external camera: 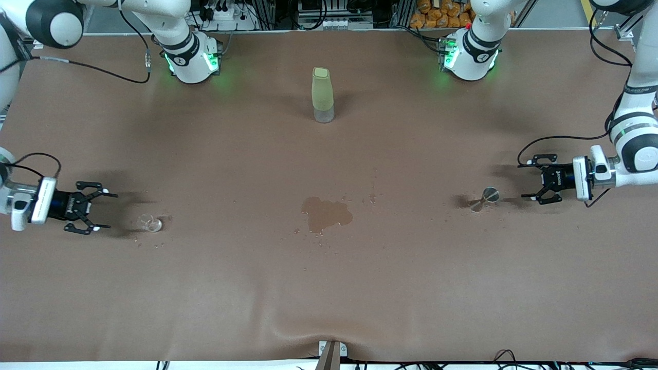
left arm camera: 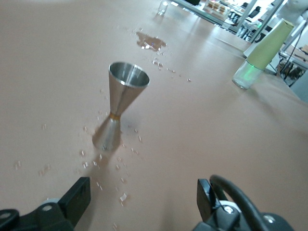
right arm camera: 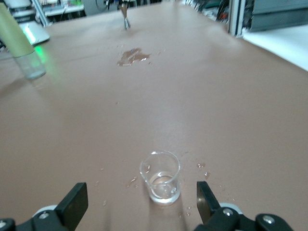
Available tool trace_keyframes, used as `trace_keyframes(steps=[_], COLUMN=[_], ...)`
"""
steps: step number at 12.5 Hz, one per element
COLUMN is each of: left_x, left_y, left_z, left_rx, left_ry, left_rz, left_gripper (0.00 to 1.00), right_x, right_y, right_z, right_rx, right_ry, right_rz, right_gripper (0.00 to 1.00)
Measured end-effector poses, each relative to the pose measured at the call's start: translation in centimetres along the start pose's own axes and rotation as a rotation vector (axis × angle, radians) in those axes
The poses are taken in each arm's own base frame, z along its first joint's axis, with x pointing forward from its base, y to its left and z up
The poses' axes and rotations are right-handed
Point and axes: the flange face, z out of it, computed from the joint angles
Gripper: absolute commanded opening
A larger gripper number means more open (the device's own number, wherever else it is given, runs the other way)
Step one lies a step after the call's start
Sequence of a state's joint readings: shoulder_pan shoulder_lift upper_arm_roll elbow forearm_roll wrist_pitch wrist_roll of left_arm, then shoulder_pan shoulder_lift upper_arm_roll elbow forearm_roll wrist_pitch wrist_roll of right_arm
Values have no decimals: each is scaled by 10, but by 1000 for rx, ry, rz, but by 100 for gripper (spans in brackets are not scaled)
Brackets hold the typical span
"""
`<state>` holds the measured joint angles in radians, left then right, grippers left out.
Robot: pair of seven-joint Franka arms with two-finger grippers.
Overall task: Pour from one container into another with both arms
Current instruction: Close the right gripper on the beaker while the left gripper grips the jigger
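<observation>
The counter (external camera: 329, 288) wears a matt brown cloth-like cover, smooth but rippled near its front edge. A glossy wet puddle (external camera: 326, 214) and scattered shiny droplets sit on it. The jigger (left arm camera: 118, 111) is polished steel, mirror-bright inside its upper cone, with a thin brassy band at the waist. The cup (right arm camera: 160, 177) is clear, smooth glass. The bottle (external camera: 323, 95) has a matt pale-green upper part, possibly frosted plastic, over a clear base. Each claw, left (left arm camera: 144, 202) and right (right arm camera: 139, 204), looks like matt black plastic; the arms' shells are glossy white.
</observation>
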<state>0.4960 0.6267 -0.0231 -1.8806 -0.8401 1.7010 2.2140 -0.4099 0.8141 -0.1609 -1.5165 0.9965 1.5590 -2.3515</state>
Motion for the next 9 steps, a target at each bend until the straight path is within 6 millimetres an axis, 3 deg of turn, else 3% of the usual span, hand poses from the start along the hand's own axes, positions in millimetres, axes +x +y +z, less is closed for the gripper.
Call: trace_keyframes(steps=[5, 9], left_x=[7, 4], left_y=[-15, -26], left_z=[22, 39], left_rx=[-23, -9], left_ry=[31, 92], left_rz=[195, 271], left_gripper=[79, 77], right_x=[-58, -69], right_y=[0, 0], right_z=[44, 65], right_rx=[-91, -97], right_ry=[160, 202], right_rz=[-43, -61], right_gripper=[100, 100])
